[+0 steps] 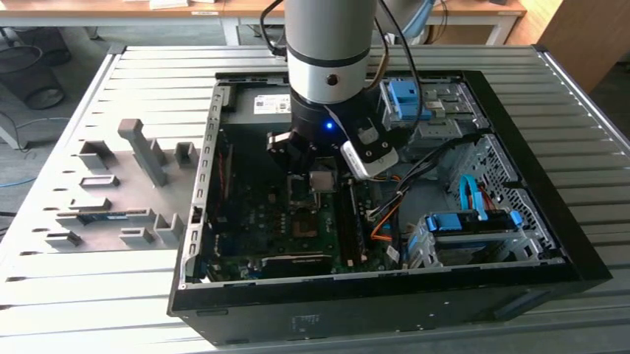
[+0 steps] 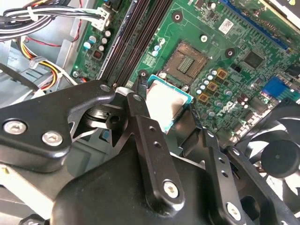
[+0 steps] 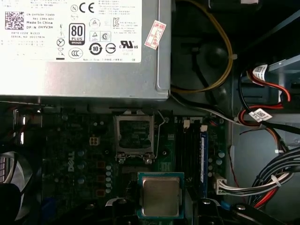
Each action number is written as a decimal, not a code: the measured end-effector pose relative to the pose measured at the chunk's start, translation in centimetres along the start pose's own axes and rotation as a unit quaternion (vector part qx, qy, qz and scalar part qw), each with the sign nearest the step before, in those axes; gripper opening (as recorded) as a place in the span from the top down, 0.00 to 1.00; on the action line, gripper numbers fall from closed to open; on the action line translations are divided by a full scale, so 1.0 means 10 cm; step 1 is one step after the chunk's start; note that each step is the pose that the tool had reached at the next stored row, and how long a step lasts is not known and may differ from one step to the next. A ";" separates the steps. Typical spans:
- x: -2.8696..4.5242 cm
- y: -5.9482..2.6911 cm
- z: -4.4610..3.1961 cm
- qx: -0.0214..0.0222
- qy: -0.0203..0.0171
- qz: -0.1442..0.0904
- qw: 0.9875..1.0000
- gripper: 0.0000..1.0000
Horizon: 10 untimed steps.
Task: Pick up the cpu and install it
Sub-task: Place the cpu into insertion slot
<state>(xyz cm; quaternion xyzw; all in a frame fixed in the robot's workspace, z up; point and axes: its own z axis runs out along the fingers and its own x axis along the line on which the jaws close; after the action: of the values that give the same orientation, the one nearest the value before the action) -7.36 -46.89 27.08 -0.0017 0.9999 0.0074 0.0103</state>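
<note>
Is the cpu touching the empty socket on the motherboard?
Apart. In the first wrist view the cpu lies outside the socket, whose whole bare frame shows beside it.

A ribbed grey metal worktop (image 1: 128, 81) spans the exterior view. Beyond it, at twelve o'clock, wooden-topped desks (image 1: 197, 9) stand on white legs. A pale wooden cabinet (image 1: 580, 37) rises at two o'clock. Grey floor (image 1: 88, 37) shows at ten o'clock, with a dark round bin (image 1: 35, 74) on it.
</note>
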 end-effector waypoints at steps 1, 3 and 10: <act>0.000 -0.005 0.004 0.000 0.000 0.000 1.000 0.53; 0.000 -0.013 0.012 0.000 0.000 0.000 1.000 0.53; 0.000 -0.018 0.024 0.000 0.000 0.000 1.000 0.53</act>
<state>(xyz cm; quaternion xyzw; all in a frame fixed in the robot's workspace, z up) -7.36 -47.07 26.83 -0.0018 0.9999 0.0074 0.0103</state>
